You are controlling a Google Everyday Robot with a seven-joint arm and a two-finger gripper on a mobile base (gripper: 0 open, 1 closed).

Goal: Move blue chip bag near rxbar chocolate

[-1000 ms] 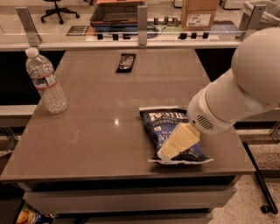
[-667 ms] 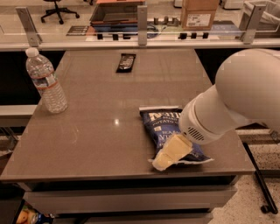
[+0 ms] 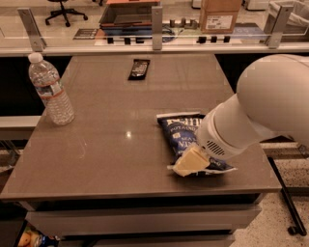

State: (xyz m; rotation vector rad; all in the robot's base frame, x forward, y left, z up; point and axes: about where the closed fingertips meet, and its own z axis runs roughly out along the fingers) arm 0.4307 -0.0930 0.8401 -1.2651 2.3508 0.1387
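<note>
Saw the blue chip bag [image 3: 181, 132] lying flat on the table [image 3: 111, 140], directly under the gripper [image 3: 189, 162] and stretching away from it toward the far side, white lettering facing up. Noted a pale crimped end poking out just beneath the gripper at the near side, and the bag's near right part hidden below the wrist. Found the gripper low over the bag's near-left corner, seemingly touching the wrapper; could not tell whether spread, pressed together or pinching. Made it out only as a cream-coloured wedge jutting down and left from the round white wrist housing [image 3: 219, 137]. Traced the bulky white arm [image 3: 270, 91] up and away to the right of the gripper, out past the picture's edge.

Spotted the rxbar chocolate [image 3: 139, 68] well apart from the gripper, far beyond it and somewhat to its left, flat near the table's far edge, long side running roughly away. Noted a broad stretch of tabletop between bar and bag.

Picked out a clear water bottle [image 3: 50, 89] standing upright, white cap on, far to the gripper's left and a little beyond it, near the table's left edge. Made out, past the table's far edge, a low glass barrier on metal posts [image 3: 156, 21], a cardboard box [image 3: 219, 14] behind it, beyond and slightly right of the gripper, and an office chair [image 3: 65, 7] farther off to the left.
</note>
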